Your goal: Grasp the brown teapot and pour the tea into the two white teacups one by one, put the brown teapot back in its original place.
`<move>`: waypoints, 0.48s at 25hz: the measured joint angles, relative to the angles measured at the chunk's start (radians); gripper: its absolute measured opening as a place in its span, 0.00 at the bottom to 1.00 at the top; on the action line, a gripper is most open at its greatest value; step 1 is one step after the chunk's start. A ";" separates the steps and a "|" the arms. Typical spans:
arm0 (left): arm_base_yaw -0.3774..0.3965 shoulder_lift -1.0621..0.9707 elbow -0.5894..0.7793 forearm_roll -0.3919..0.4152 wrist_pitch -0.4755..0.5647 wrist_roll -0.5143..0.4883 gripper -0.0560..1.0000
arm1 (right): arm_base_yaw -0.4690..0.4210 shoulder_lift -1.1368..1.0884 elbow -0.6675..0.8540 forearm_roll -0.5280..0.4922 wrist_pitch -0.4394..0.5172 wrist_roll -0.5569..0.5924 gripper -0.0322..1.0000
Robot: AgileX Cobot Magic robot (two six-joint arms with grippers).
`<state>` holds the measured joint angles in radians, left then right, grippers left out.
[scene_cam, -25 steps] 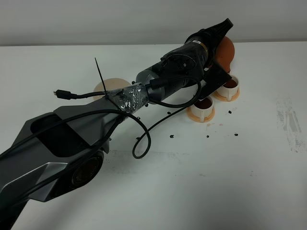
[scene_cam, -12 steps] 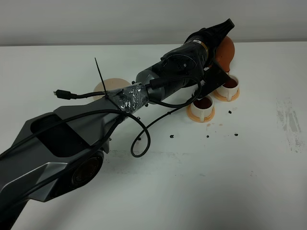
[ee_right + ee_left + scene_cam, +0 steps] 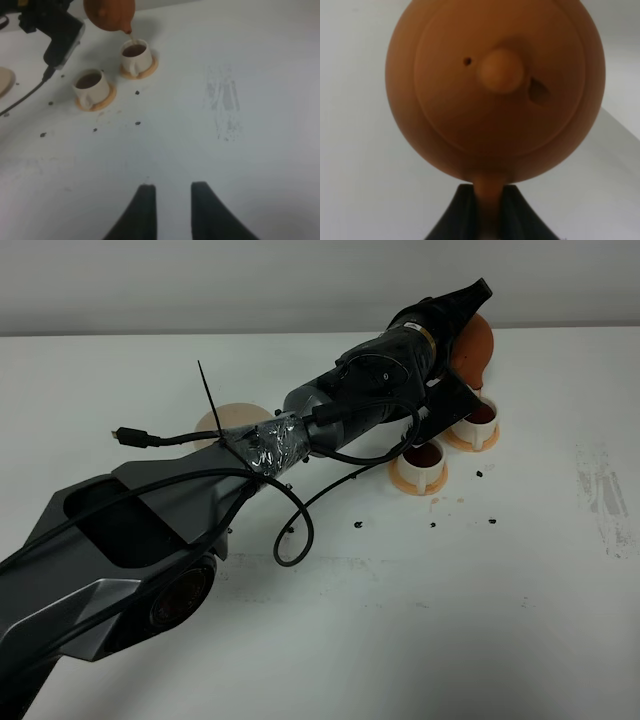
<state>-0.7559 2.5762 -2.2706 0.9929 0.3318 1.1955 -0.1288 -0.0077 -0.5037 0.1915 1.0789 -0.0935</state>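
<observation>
My left gripper is shut on the loop handle of the brown teapot and holds it tilted above the far white teacup. In the left wrist view the teapot's lid and knob fill the frame, with the black fingers clamped on the handle. In the right wrist view a thin stream of tea runs from the spout into the far teacup. The near teacup also holds dark tea. The cream saucer lies bare behind the left arm. My right gripper is nearly shut and empty above bare table.
Each cup stands on a small orange saucer. Dark specks are scattered on the white table in front of the cups. A grey smudge marks the table at the right. A black cable loop hangs off the left arm.
The left gripper and the teapot have shifted very slightly to the right. Nothing else has moved.
</observation>
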 joint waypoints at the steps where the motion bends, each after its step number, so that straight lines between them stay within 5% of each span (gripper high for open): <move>1: 0.000 0.000 0.000 0.000 0.000 0.000 0.17 | 0.000 0.000 0.000 0.000 0.000 0.000 0.22; 12: 0.001 -0.050 0.000 -0.072 0.069 -0.117 0.17 | 0.000 0.000 0.000 0.000 0.000 0.000 0.22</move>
<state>-0.7550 2.5259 -2.2701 0.9212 0.4006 1.0781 -0.1288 -0.0077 -0.5037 0.1915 1.0789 -0.0935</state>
